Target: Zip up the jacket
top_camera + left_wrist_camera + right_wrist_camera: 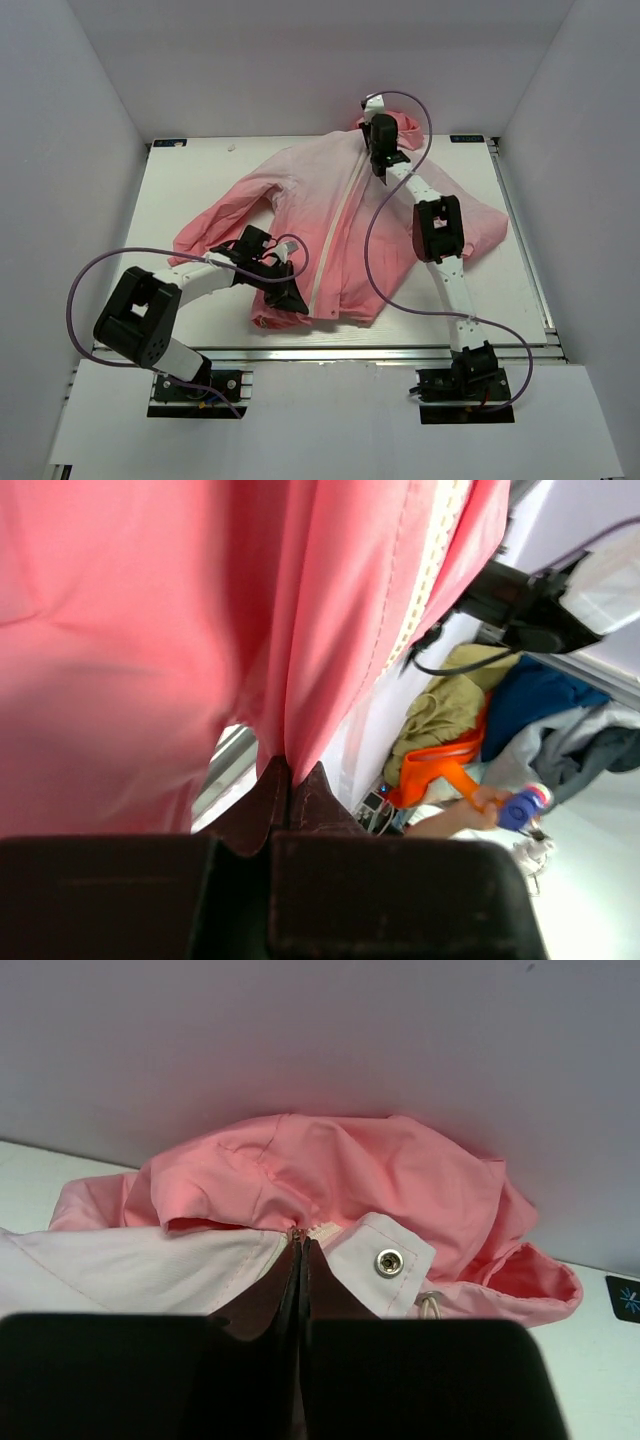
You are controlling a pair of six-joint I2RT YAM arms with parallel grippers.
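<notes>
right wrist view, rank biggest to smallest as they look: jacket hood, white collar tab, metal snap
1. jacket hood, largest
2. white collar tab
3. metal snap, smallest, set in that tab
The hood lies slightly farther back yet still looks biggest.

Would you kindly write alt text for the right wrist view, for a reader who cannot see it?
The right gripper, shut, pinches the jacket at the top of its zipper. A metal snap sits on the pale tab right of the fingers; the pink hood bunches behind.
</notes>
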